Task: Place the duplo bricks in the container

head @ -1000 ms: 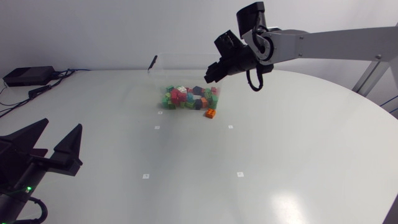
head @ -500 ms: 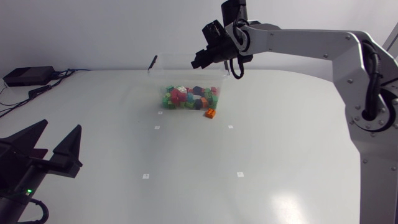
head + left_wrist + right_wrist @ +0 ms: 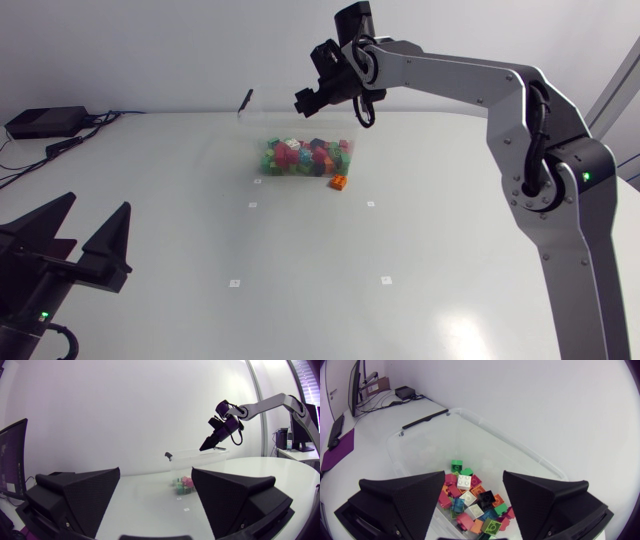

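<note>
A white round table [image 3: 420,260] carries a clear plastic container [image 3: 262,125] toward its far side, close to the wall. A black latch [image 3: 245,100] sits on the container's left end rim. Inside lies a loose heap of duplo bricks [image 3: 300,157] in red, green, white, blue, pink and orange, covering the floor at one end. One orange brick [image 3: 339,182] lies at the near right corner, seemingly just outside the front wall; the clear plastic makes that hard to judge.

The right gripper [image 3: 305,98] hangs above the container's open top, pointing down at the heap, its fingers spread with nothing between them. The left gripper [image 3: 97,215] rests near the table's left edge, well apart from the container, fingers likewise released and holding nothing; its arm is cut off by the frame.

Four small white markers [image 3: 252,205] dot the bare middle of the table.
</note>
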You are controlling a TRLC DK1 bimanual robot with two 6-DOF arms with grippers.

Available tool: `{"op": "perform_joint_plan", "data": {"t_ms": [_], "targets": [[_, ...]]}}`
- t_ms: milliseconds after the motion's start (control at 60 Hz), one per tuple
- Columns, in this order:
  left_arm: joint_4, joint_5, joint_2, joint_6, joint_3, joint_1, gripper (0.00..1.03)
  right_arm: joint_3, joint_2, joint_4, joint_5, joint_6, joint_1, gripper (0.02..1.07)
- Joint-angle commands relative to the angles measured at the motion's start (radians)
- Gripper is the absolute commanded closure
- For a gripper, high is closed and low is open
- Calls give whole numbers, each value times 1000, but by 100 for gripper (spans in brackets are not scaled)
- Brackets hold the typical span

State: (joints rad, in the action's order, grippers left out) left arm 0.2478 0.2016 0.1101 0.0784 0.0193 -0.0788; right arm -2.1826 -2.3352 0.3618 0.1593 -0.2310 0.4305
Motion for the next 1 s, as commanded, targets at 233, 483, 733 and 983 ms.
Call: {"op": "perform_joint_plan", "data": {"t_ms": [233,483,733,983], "targets": [[-131,-1,-122,-19,-22,17,4,156,240,66,-1,19,2,7],[-196,-1,-124,-6,-22,22,4,454,447,8,-3,7,-13,7],[-202,-2,-122,4,-22,22,4,762,517,-149,23,-33,-52,7],[-202,-4,-122,40,-22,16,4,891,404,-320,57,-74,-81,7]]}}
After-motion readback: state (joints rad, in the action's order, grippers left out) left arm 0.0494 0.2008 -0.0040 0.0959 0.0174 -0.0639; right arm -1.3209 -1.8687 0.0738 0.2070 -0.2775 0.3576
